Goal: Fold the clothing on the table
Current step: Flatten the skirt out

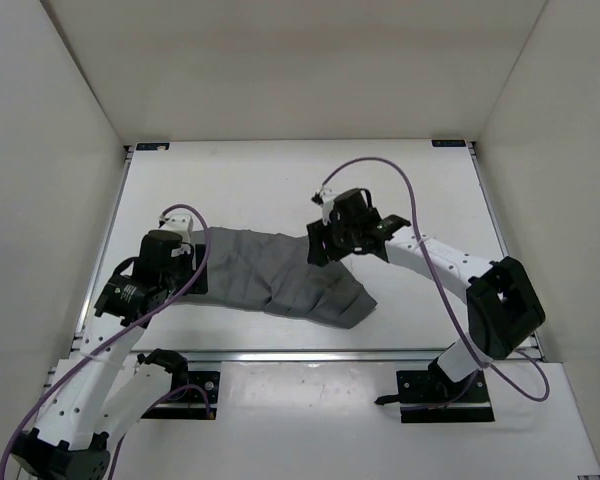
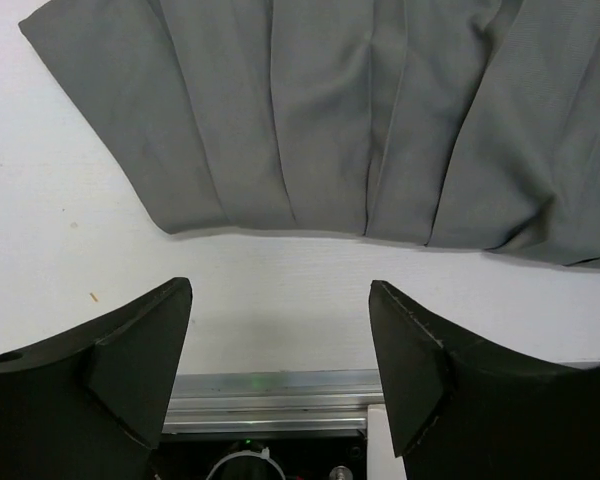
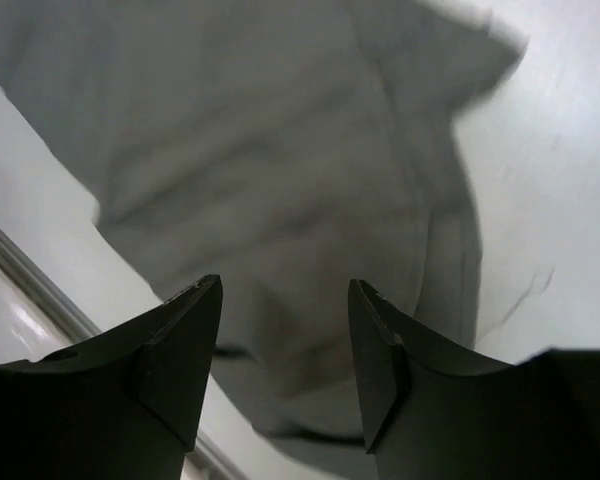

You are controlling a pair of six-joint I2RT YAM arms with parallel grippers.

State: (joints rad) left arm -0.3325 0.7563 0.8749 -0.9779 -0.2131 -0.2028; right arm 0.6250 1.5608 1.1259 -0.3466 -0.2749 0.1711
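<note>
The clothing [image 1: 280,275] is a grey pleated skirt lying flat across the middle of the white table [image 1: 250,190], with its right part rumpled and doubled over near the front. My left gripper [image 1: 185,272] hovers at the skirt's left end. In the left wrist view that gripper [image 2: 280,300] is open over bare table, a short way off the skirt's edge [image 2: 360,110], with nothing between its fingers. My right gripper [image 1: 325,245] hangs over the skirt's far right corner. It is open and empty above the blurred cloth [image 3: 280,150], as the right wrist view [image 3: 285,290] shows.
A metal edge rail [image 1: 310,354] runs along the table's near side, also seen as the rail [image 2: 270,395] just behind the left fingers. White walls close in the left, right and back. Purple cables loop over both arms.
</note>
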